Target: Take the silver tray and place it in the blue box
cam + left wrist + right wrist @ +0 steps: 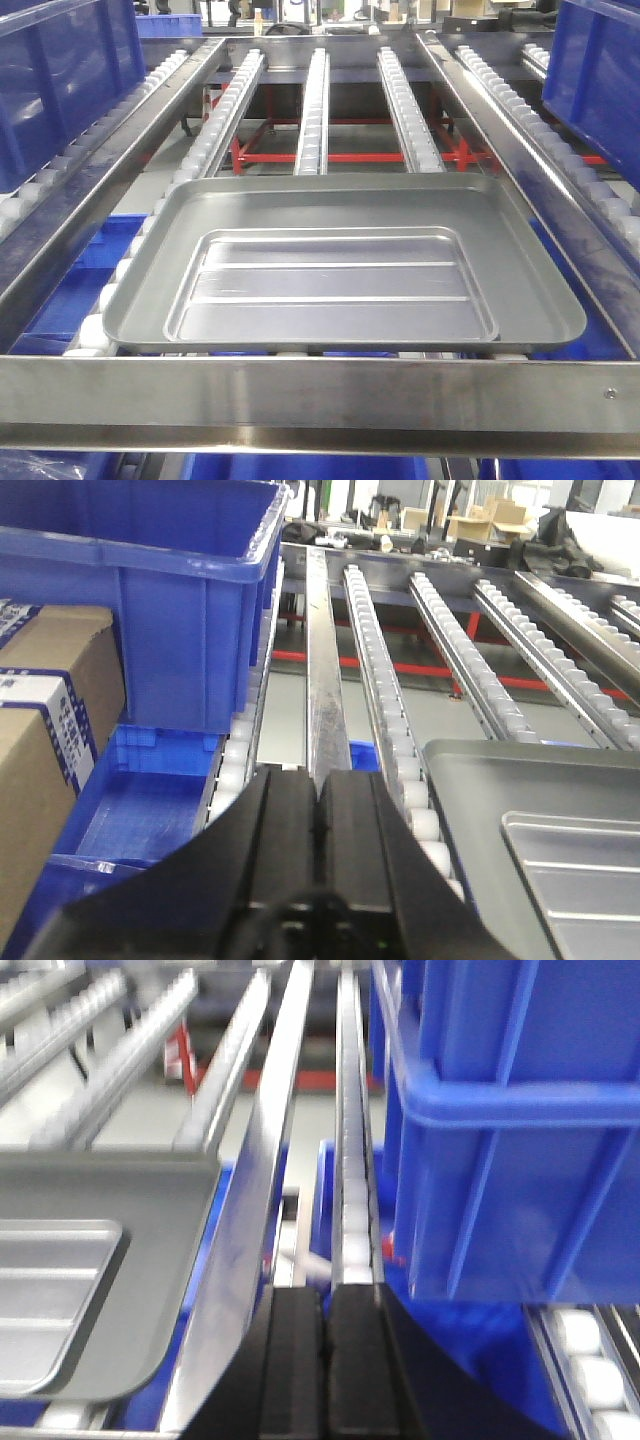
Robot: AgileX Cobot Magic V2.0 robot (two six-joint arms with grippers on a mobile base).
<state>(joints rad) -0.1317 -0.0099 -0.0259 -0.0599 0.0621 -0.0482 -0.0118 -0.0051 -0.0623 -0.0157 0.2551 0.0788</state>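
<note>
Nearest in, the left gripper [318, 790] and right gripper [326, 1305] are both pressed together, gripping nothing. Just past the steel front rail [320, 395], the silver tray [345, 265] lies flat on the roller tracks [313, 110], untouched. Farther off, a blue box [55, 80] sits left, another right. Grabbing and placing both remain.

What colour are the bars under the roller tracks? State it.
The bars are red, clearest in the front-facing view, beyond the tray.
</note>
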